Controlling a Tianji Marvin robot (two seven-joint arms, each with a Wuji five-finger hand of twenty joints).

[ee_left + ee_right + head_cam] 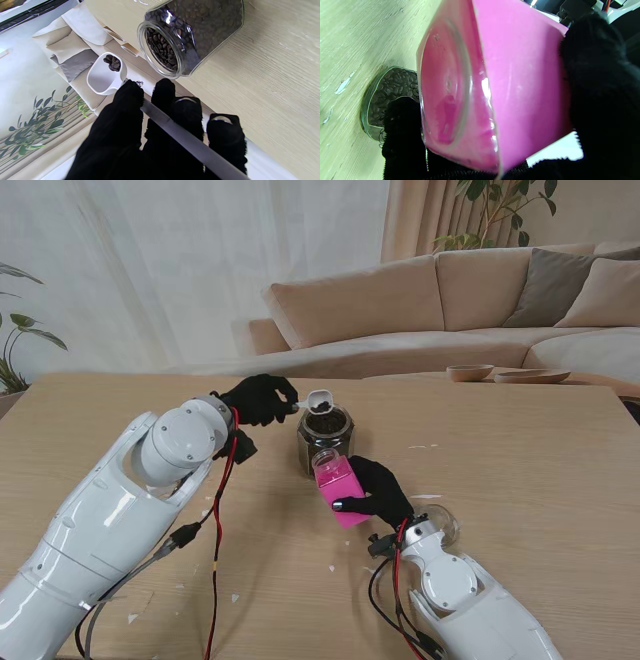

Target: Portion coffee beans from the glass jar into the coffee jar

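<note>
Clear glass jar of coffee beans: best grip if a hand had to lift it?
Probably the flat side walls of the clear glass jar of coffee beans, below the round neck, approached level from its left. It stands upright and open, so a top grasp would enter the mouth; the pink square jar in the right hand crowds its near side.

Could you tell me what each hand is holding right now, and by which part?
The left hand holds the white scoop by its handle; the right hand grips the pink jar around its side walls.
</note>
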